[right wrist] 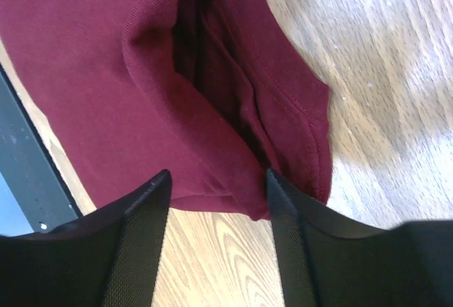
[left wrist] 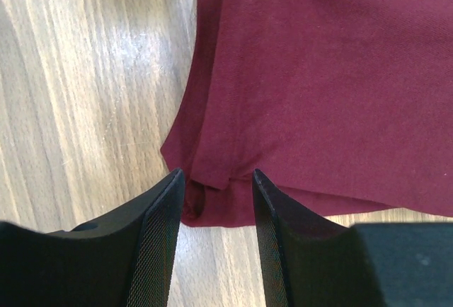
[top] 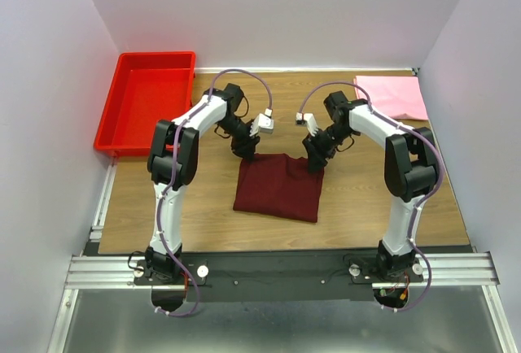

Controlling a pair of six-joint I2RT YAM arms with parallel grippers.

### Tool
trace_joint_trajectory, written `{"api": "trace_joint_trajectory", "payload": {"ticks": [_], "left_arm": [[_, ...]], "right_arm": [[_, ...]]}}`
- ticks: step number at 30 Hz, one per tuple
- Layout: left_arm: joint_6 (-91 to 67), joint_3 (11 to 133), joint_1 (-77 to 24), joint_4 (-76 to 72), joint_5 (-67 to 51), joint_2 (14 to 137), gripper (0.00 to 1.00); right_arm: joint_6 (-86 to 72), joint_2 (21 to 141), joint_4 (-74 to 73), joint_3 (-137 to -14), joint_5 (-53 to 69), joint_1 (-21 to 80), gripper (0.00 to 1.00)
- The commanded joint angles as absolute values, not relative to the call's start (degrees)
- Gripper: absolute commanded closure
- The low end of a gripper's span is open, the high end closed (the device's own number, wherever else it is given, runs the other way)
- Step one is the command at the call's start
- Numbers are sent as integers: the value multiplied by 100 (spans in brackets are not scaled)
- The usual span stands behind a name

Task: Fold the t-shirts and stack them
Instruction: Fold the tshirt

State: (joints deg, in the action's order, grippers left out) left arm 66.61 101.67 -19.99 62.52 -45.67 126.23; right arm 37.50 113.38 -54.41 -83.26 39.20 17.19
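Note:
The dark maroon t-shirt (top: 278,186) lies folded into a rough square on the middle of the wooden table. My left gripper (top: 247,150) hovers at its far left corner, jaws open, the corner's folded layers (left wrist: 212,204) lying between the fingers. My right gripper (top: 313,163) hovers at the far right corner, jaws open, with the hemmed edge (right wrist: 297,119) just ahead of them. Neither grips cloth. The light pink t-shirt (top: 391,96) lies folded flat at the far right corner of the table.
A bright red plastic bin (top: 146,101) stands on the table's far left corner. White walls close in the left, back and right sides. A black rail (top: 277,268) runs along the near edge by the arm bases.

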Motion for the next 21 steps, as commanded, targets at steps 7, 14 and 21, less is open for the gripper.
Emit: {"api": "trace_joint_trajectory", "payload": {"ticks": [7,14,21], "left_arm": [[6776,10300,-2048,6390,-4843,12806,71],[6689,10327,-2021,6390,-4746,12490,100],[6495,10239,-1837,6398,-4466,11936,100]], "right_arm": [[3973,11268,-5317,-8244,3463,1723,55],[3973,11040,-5440,-8323,3217,1723,92],[3964,10714,-5809,-8516,2901,1723,99]]}}
